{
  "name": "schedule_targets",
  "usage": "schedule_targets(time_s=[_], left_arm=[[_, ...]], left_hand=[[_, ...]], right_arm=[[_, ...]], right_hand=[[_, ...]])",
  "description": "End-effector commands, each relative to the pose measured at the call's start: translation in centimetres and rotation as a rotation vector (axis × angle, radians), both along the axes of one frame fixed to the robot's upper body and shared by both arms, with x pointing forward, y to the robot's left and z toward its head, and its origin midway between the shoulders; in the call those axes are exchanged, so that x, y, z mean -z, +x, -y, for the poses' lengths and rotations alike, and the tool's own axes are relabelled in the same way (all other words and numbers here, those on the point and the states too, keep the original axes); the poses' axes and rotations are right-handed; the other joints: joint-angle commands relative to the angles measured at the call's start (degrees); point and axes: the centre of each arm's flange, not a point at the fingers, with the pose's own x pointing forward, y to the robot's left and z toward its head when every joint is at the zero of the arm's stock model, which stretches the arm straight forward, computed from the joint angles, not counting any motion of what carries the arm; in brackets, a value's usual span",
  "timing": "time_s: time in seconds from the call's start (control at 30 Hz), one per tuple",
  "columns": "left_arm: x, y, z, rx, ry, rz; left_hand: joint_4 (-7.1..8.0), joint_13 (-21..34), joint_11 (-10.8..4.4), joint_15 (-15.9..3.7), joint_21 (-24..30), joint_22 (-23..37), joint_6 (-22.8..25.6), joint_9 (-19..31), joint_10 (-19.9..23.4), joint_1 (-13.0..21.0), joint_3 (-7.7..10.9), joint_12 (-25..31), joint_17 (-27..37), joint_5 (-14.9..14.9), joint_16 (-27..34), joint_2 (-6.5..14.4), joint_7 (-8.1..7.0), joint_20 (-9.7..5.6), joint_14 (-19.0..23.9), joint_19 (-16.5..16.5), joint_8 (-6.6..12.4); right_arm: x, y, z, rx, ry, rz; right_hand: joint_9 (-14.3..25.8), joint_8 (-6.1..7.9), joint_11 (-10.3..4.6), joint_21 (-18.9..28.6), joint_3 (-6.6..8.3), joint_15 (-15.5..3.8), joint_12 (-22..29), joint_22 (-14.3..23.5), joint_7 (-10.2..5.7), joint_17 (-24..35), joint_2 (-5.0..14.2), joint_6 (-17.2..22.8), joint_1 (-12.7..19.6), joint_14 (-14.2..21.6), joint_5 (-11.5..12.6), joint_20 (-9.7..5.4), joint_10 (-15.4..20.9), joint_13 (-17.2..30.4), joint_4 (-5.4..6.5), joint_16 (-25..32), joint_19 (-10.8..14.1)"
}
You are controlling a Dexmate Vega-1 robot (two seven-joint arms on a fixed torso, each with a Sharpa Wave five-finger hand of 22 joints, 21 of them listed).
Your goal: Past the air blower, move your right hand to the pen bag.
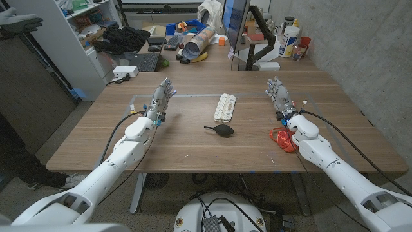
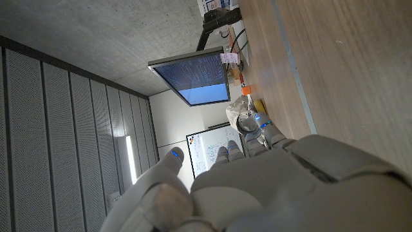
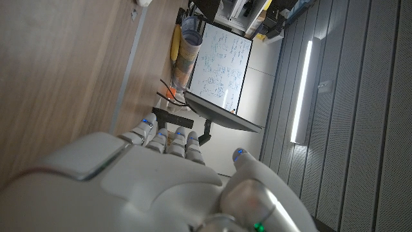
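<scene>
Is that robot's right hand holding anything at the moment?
No, it is open. The right hand holds nothing, fingers apart, well to the side of the pen bag and the air blower.

Wooden table (image 1: pixel 193 145), cluttered desk (image 1: pixel 193 55) behind, monitor (image 1: pixel 233 22), concrete wall (image 1: pixel 360 45)

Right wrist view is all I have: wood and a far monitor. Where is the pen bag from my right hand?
Observer: The pale rectangular fabric pen bag lies at the wooden table's middle, to the robot's left of the right hand.
Operator: And the air blower?
Observer: The black rubber bulb air blower lies nearer the robot than the pen bag, apart from it.
Operator: Does my hand hold anything?
Observer: No, its fingers are apart and hold nothing.
</scene>
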Motion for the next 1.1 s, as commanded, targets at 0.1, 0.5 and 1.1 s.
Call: schedule_targets(time_s=[0.1,0.5,1.1], left_arm=[[0.5,0.2,-0.4,-0.002,-0.002,-0.013],[0.6,0.1,-0.7,-0.007,-0.001,-0.011],[0.7,-0.3,-0.9,-0.015,0.003,-0.007]], left_hand=[[0.03,0.26,0.0,-2.62,0.16,0.21,-1.22,0.16,-0.29,-0.01,0.37,0.36,0.17,0.26,0.33,3.12,0.04,-4.64,-0.49,-2.48,0.43],[0.0,0.27,0.21,-2.32,-0.09,0.24,-1.01,0.17,-0.21,0.02,0.32,0.36,0.15,0.28,0.37,3.1,0.27,-4.1,-0.29,-2.36,0.48],[-0.03,0.28,0.26,-2.36,-0.43,0.24,-0.94,0.18,-0.19,0.08,0.29,0.34,0.14,0.31,0.31,3.1,0.26,-4.01,-0.32,-2.27,0.46]], right_arm=[[-0.3,0.1,-0.5,-0.003,-0.013,-0.002],[-1.7,0.1,-0.8,0.013,-0.052,0.017],[-3.5,-0.6,-0.7,0.044,-0.112,0.065]], right_hand=[[0.16,0.43,0.61,0.27,0.41,-1.61,0.25,0.08,-0.01,0.14,4.95,0.22,0.05,-0.19,0.34,-4.78,0.4,0.27,-0.02,0.46,-0.03],[0.17,0.44,1.05,0.14,0.57,-0.98,0.25,0.07,0.07,0.0,4.88,0.43,0.62,0.03,0.33,-4.25,0.61,0.27,-0.54,0.38,0.15],[0.17,0.66,1.32,-0.07,0.9,-0.83,0.26,0.06,-0.05,-0.11,4.96,1.36,1.48,0.4,0.25,-4.01,0.93,0.27,-1.19,0.31,0.37]])
